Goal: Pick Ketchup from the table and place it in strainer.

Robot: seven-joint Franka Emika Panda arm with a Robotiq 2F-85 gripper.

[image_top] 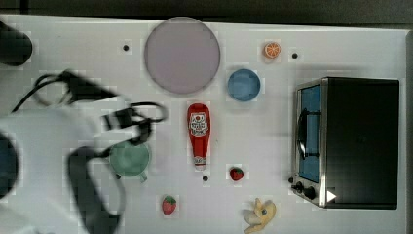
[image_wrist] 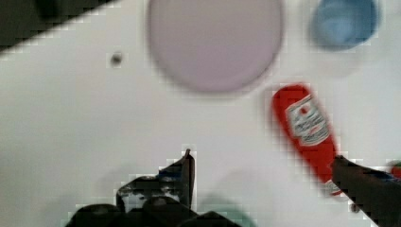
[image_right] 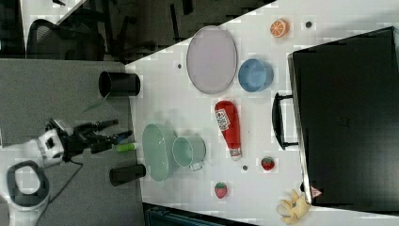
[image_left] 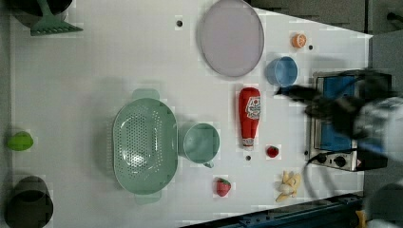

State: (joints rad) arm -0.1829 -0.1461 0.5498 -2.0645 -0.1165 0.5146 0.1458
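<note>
The ketchup is a red squeeze bottle lying flat mid-table, nozzle toward the top view's bottom; I also see the ketchup in the other views. The strainer, a pale green oval basket, sits next to a green mug, which stands between it and the bottle. My gripper hangs above the table, open, with nothing between its fingers. In the wrist view one finger overlaps the bottle's nozzle end. The gripper is well above the strainer side in the right view.
A grey round plate and a blue bowl lie beyond the bottle's base. A toaster oven fills the top view's right. Two strawberries, a banana and an orange slice are scattered around.
</note>
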